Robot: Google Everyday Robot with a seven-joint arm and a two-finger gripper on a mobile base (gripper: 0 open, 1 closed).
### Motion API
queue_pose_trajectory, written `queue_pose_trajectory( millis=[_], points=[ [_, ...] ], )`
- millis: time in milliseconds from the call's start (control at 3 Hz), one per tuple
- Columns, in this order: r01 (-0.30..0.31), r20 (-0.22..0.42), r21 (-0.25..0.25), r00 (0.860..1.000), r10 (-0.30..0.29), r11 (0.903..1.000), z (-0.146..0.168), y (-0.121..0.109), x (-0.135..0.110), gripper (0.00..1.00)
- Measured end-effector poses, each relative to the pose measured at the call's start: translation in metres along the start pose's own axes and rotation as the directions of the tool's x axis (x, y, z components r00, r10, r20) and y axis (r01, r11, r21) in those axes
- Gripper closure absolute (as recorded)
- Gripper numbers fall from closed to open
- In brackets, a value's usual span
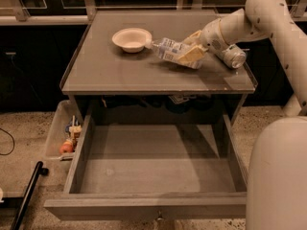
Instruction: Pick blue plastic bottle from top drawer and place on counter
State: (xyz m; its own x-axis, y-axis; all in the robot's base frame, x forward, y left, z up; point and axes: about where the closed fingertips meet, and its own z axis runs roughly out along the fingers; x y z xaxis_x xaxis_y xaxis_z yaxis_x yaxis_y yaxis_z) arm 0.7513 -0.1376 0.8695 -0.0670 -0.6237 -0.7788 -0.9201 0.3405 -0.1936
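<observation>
The blue plastic bottle (165,49) is clear with a pale label and lies tilted, cap pointing left, just above the counter (120,73). My gripper (184,54) is opening around the bottle's body, its yellowish fingers (192,56) on either side. The arm reaches in from the upper right. The top drawer (153,169) stands pulled fully open below the counter, and its inside shows nothing.
A white bowl (131,38) sits on the counter just left of the bottle's cap. A silver metal can (232,56) lies on the counter's right side behind my wrist. A pale plastic bin of clutter (64,133) stands on the floor left of the drawer.
</observation>
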Motion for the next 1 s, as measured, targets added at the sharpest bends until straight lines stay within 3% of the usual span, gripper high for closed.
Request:
queue_pose_trajectory(
  millis=[1000],
  points=[
    [0.000,0.000,0.000,1.000,0.000,1.0000,0.0002,0.0000,0.0000,0.12]
  ],
)
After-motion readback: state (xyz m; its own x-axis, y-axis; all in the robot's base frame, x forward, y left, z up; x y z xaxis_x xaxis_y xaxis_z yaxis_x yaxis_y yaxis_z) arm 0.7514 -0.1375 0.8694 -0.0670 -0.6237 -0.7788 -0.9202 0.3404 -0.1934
